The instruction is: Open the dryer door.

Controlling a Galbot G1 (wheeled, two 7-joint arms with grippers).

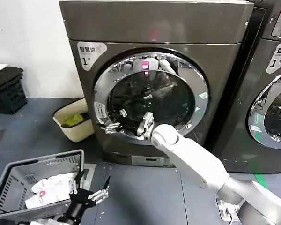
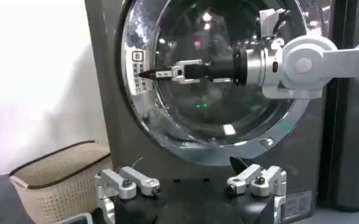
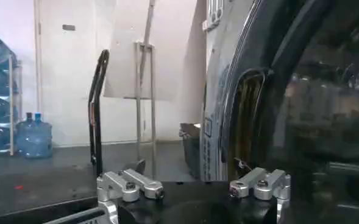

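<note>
Grey basket (image 1: 18,180) holding white laundry (image 1: 51,187), cream bin (image 1: 75,124) with yellow cloth (image 1: 72,120)

Laundry room, by the look. Two dryers (image 1: 154,84) side by side, baskets (image 1: 74,119) on grey floor (image 1: 145,192).
</note>
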